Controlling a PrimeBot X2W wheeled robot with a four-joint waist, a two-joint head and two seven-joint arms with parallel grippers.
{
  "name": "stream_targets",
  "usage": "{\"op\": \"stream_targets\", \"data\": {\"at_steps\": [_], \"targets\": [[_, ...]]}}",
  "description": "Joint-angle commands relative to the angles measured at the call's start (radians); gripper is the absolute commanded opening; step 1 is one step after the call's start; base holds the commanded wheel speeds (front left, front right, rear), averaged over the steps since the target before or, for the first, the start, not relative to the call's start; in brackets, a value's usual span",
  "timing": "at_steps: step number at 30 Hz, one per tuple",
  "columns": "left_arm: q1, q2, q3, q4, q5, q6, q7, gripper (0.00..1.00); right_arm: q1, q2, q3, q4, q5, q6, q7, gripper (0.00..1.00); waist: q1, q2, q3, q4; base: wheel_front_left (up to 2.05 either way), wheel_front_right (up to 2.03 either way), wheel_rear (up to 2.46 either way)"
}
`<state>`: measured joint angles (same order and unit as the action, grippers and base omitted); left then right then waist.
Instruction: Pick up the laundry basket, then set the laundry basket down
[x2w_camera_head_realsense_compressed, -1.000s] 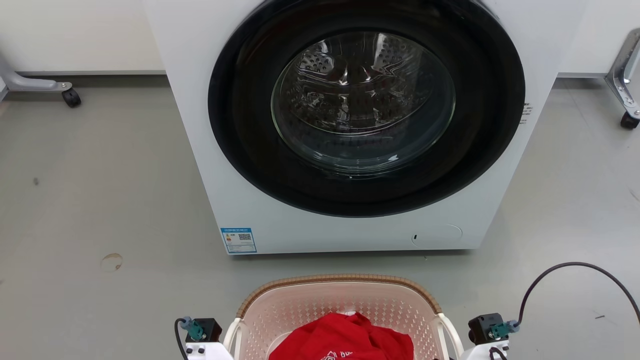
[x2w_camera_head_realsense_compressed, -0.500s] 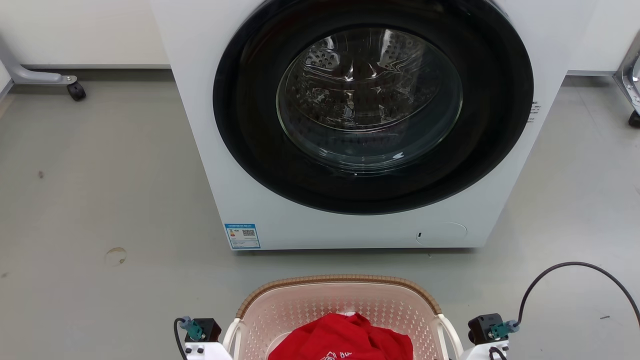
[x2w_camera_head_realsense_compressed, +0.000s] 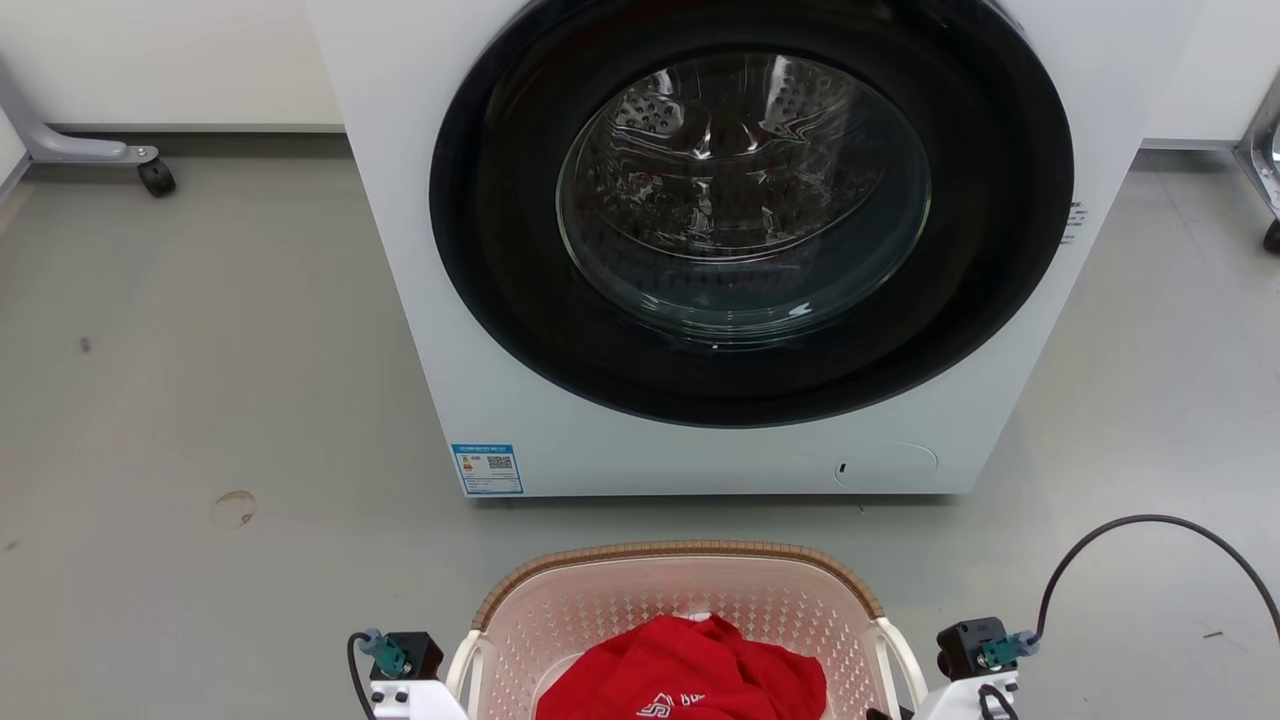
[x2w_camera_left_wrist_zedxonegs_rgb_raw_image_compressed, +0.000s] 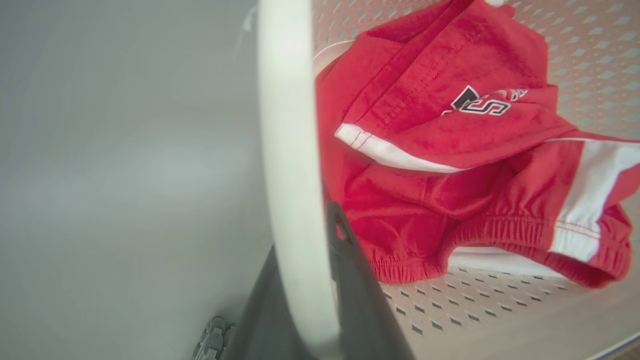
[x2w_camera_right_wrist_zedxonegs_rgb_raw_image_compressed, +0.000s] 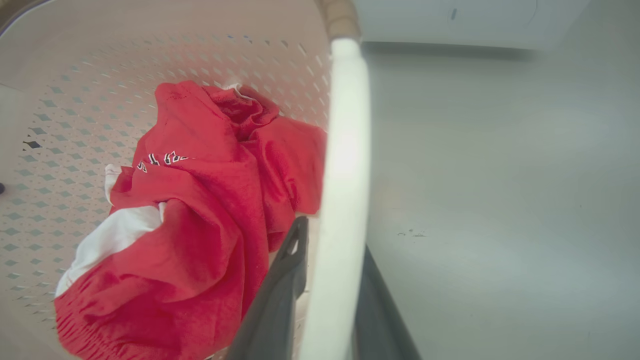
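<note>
The pale pink perforated laundry basket (x2w_camera_head_realsense_compressed: 680, 552) with a brown woven-look rim sits at the bottom centre of the head view, in front of the washer. A crumpled red garment (x2w_camera_head_realsense_compressed: 690, 680) with white trim lies inside it. My left gripper (x2w_camera_left_wrist_zedxonegs_rgb_raw_image_compressed: 305, 235) is shut on the basket's white left loop handle (x2w_camera_left_wrist_zedxonegs_rgb_raw_image_compressed: 289, 150), a dark finger (x2w_camera_left_wrist_zedxonegs_rgb_raw_image_compressed: 352, 280) on each side. My right gripper (x2w_camera_right_wrist_zedxonegs_rgb_raw_image_compressed: 334, 235) is likewise shut on the white right handle (x2w_camera_right_wrist_zedxonegs_rgb_raw_image_compressed: 345, 150). Both wrists (x2w_camera_head_realsense_compressed: 400, 660) (x2w_camera_head_realsense_compressed: 975, 650) flank the basket. Whether the basket's bottom touches the floor is hidden.
A white front-loading washer (x2w_camera_head_realsense_compressed: 450, 380) with a closed dark-ringed glass door (x2w_camera_head_realsense_compressed: 745, 190) stands close ahead of the basket. Grey floor (x2w_camera_head_realsense_compressed: 200, 380) spreads to both sides. Wheeled metal legs (x2w_camera_head_realsense_compressed: 150, 172) stand at the far left and far right. A black cable (x2w_camera_head_realsense_compressed: 1150, 522) loops by my right wrist.
The whole head picture has shifted a little, so the camera moved. The basket and both wrists sit slightly higher in the picture. Both grips on the handles are unchanged.
</note>
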<state>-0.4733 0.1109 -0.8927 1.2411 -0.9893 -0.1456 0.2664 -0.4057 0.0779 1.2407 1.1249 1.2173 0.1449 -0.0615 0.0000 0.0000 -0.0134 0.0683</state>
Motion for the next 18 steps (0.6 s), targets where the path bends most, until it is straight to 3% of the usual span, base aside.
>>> {"op": "stream_targets", "data": {"at_steps": [1,18], "targets": [[-0.037,0.158,0.024,0.05,0.002,0.028,-0.008,0.0,-0.029,-0.128,-0.006,0.068,0.004,-0.014,-0.022,0.0,0.0,0.0,-0.001,-0.001,0.0,0.0,0.0],[-0.044,0.162,0.012,0.05,0.002,0.029,0.004,0.0,-0.038,-0.128,0.003,0.076,0.015,-0.014,-0.021,0.0,0.0,0.0,-0.008,-0.01,0.0,0.0,0.0]]}}
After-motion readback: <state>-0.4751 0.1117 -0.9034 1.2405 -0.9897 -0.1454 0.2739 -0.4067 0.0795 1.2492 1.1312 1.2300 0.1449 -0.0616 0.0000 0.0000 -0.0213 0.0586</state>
